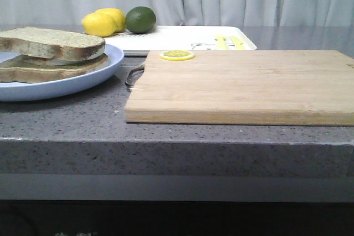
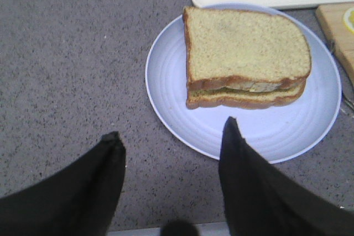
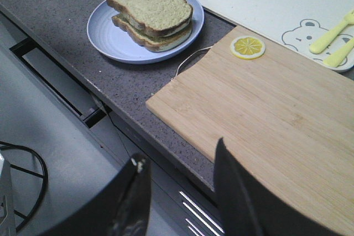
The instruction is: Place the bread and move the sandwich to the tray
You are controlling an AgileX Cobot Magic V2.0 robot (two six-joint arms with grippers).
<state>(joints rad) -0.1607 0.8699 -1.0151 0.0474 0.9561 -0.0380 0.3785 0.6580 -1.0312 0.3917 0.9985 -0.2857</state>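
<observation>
One sandwich [image 2: 246, 56] sits on the blue plate [image 2: 171, 92].

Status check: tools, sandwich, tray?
Both tools, left and right, open, empty. Sandwich assembled on blue plate. Tray behind it, lemons, lime at far end.

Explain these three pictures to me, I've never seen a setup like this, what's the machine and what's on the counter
This is a robot with two arms, each ending in a two-fingered gripper. One picture looks forward over the counter; the other two come from cameras on the wrists, so the dark shapes at the bottom are the fingers. The left gripper is open and empty, near the sandwich, which sits on a pale blue plate. The right gripper is also open and empty, by the counter's front edge, at the near edge of the wooden cutting board. Behind lie a white tray with a bear print, two lemons and a lime. A lemon slice rests on the board.
</observation>
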